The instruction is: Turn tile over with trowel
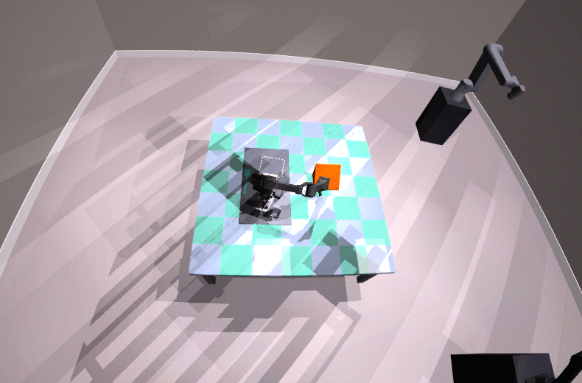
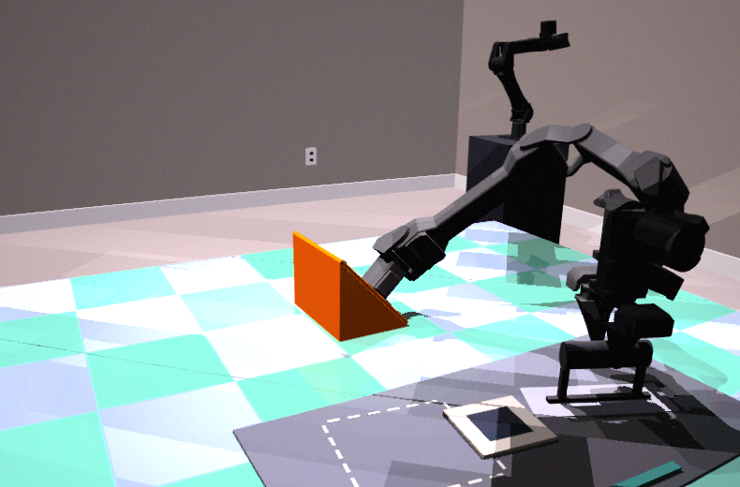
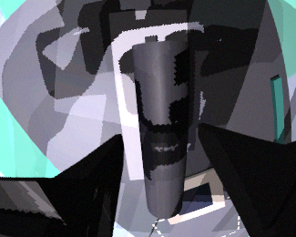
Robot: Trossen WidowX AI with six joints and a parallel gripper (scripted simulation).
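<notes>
The trowel [image 2: 606, 354] [image 3: 159, 96] stands on the mat [image 2: 279, 433] over a white rectangle, its thick dark handle raised on two posts above a thin flat base. My gripper [image 2: 618, 337] [image 3: 161, 134] is open around the handle, with a gap on both sides in the wrist view. The cream tile [image 2: 500, 423] [image 3: 216, 193] lies flat with its dark square facing up, in front of the trowel. It overlaps one edge of the dashed outline [image 2: 330, 421]. In the wrist view the handle hides part of the tile.
An orange wedge [image 1: 330, 176] [image 2: 316, 292] stands on the checkered table at the arm's base. A teal strip [image 1: 246, 183] [image 2: 649, 473] [image 3: 278, 109] lies along the mat's edge. Other arms on dark pedestals [image 1: 443, 117] stand away from the table.
</notes>
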